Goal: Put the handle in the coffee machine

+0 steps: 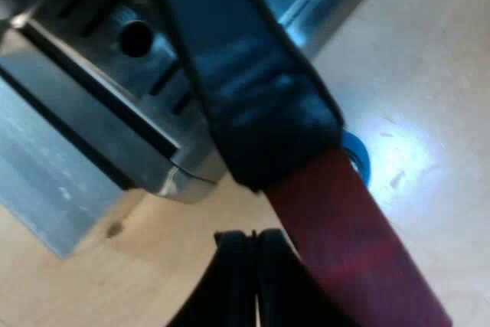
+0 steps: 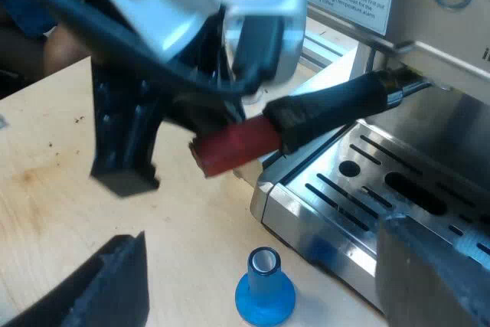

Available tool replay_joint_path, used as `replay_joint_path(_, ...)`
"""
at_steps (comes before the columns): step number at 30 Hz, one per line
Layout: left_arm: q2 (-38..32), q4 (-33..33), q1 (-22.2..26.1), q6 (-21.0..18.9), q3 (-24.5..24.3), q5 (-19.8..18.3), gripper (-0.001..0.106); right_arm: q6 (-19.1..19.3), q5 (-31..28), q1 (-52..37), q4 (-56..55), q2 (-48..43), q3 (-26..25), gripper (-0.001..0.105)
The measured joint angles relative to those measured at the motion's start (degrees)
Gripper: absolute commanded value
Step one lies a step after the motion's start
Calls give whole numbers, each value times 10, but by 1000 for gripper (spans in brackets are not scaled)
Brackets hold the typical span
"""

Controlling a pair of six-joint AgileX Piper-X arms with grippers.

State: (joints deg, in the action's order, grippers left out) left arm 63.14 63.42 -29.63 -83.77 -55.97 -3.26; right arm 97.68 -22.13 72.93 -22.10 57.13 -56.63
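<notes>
Red at its tip and dark along its grip, the handle [image 2: 321, 116] already reaches under the front of the espresso machine [image 2: 429, 5], above the drip tray [image 2: 360, 181]. Its red end juts out over the wooden table [image 2: 46, 174]. I judge the holder is seated at the machine, but I cannot tell whether it is turned home, so locking may be what is left. My left gripper [image 1: 253, 239] has its fingers pressed together on nothing, right beside the red end. My right gripper [image 2: 256, 239] hangs spread wide over the blue tamper [image 2: 264, 292], which stands on the table just beside the tray.
</notes>
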Motion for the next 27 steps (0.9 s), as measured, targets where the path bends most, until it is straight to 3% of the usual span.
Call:
replay_joint_path(17,0,9,-10,-16,0,-15,1,0,25,0,-37,-12,0,64)
replay_joint_path(22,0,6,-10,-16,-4,-52,1,0,25,0,-52,-32,0,64)
replay_joint_path(27,0,13,-11,-16,-22,-55,1,0,20,0,-72,-45,0,64)
